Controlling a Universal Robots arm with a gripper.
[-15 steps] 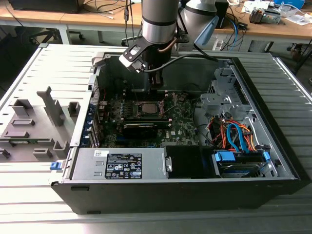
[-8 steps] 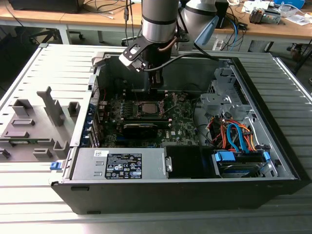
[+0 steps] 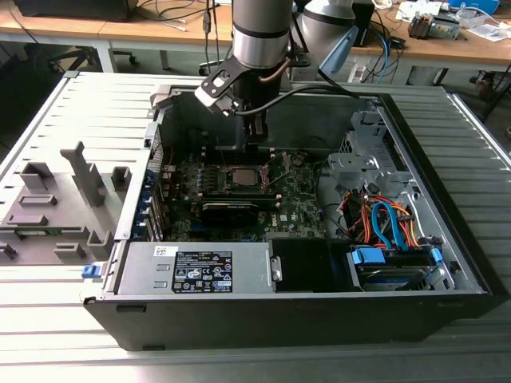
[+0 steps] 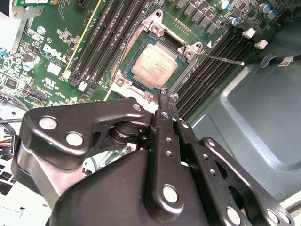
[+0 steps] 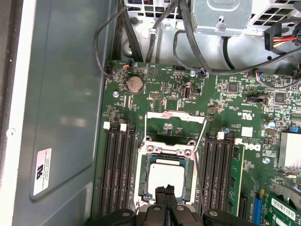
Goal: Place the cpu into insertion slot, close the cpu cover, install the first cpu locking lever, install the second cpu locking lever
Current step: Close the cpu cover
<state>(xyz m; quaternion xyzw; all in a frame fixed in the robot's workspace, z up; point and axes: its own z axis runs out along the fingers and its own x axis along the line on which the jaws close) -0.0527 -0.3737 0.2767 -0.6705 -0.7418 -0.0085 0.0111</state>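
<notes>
Slatted grey bench (image 3: 80, 104) carries open computer case (image 3: 303, 319); green motherboard (image 3: 295, 207) inside; arm reaches down over socket; pincer (image 4: 168, 96) clenched, tips together, grasping nothing, just above socket edge; cpu cover (image 5: 176, 114) swung open, lying back on board; cpu (image 4: 154, 66) seated in socket; thin lever rod (image 4: 220, 59) unlatched beside it.
</notes>
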